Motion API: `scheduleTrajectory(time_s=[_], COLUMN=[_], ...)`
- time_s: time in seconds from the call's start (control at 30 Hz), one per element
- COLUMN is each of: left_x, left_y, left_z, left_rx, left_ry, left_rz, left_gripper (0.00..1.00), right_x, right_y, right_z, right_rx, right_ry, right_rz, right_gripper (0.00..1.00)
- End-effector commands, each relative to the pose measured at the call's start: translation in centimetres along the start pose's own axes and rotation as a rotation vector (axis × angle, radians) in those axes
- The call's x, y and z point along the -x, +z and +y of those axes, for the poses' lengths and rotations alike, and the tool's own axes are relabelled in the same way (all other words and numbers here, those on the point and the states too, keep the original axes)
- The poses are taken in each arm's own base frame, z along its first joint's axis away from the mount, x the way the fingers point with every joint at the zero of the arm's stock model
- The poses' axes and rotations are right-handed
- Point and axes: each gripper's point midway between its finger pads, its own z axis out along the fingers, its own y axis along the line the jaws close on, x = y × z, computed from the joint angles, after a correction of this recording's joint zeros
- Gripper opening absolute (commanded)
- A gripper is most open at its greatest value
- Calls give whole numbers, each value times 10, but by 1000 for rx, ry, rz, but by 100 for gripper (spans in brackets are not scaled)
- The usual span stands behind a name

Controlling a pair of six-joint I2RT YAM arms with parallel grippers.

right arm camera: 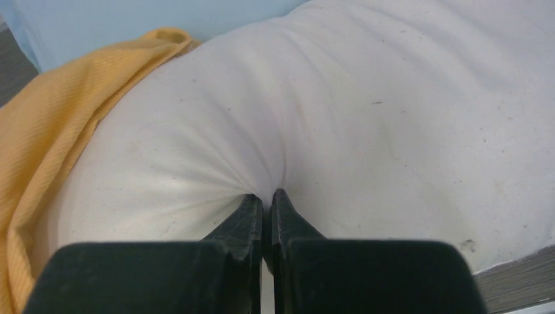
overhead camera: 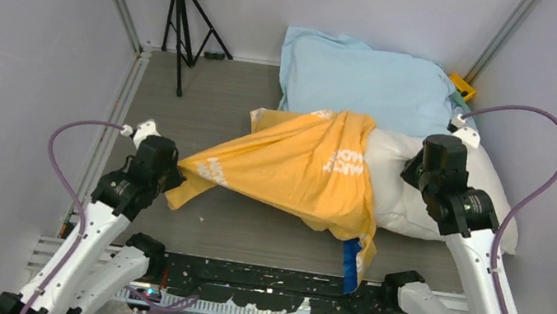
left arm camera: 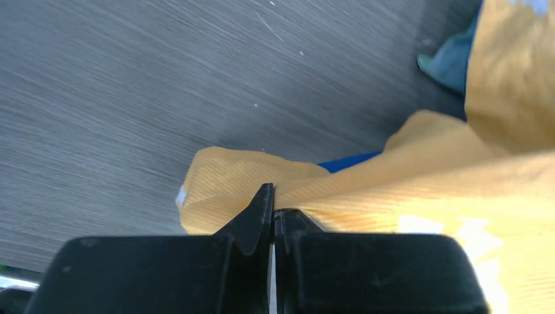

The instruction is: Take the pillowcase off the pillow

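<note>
I see the pillowcase [overhead camera: 290, 167] orange-yellow, finely ribbed, with white print and blue inner edging; the pillow [overhead camera: 393, 203] white, faintly speckled; a pale blue cushion [overhead camera: 354, 77] upper centre; the table [overhead camera: 208, 105] grey, streaked.

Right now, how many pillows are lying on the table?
2: the white pillow, right of centre, partly under the orange pillowcase; the light-blue pillow behind it, at the back. None seems hidden.

1. The left arm [overhead camera: 92, 237] has white rounded link shells and black joint housings, above the black mounting rail [overhead camera: 273, 285].
2. The right arm [overhead camera: 483, 271], at the rail's other end, has the same white links and black joints.
3. A purple cable [overhead camera: 532, 110] loops off each arm and ends at a white connector [overhead camera: 467, 136].
4. The left gripper [left arm camera: 271, 196] and right gripper [right arm camera: 267, 199] have black wedge-shaped fingers on broad black blocks.
</note>
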Motion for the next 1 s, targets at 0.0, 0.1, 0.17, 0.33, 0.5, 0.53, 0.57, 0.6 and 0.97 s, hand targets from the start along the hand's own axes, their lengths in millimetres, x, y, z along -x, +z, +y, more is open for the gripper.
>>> scheduleTrajectory(time_s=[0.0,0.1,0.17,0.33,0.5,0.53,0.57,0.6,0.97], left_x=[44,65,74,79,90,91,88,86,25], left_y=[14,25,31,32,35,37,37,35,-54], left_z=[14,40,56,75,50,35,22,11,-141], left_rx=[66,118,130,213,42,-47,-119,-172,-817], left_ry=[-183,-394,-522,-616,-562,-537,-515,-491,40], left_rz=[-76,-99,-110,-135,-164,-142,-108,-76,100], left_gripper=[0,0,0,0,4,17,32,42,76], right_x=[70,75,78,84,83,80,75,70,24], right_y=[-28,-40,-48,-65,-62,-58,-53,-47,-3], right_z=[-29,-46,-55,-68,-44,-33,-22,-11,61], right_rx=[-124,-178,-207,-222,-66,-20,30,72,307], right_ry=[175,228,256,314,296,285,272,258,210], right_rz=[-332,-392,-430,-499,-492,-467,-433,-395,-71], right_gripper=[0,0,0,0,0,0,0,0,0])
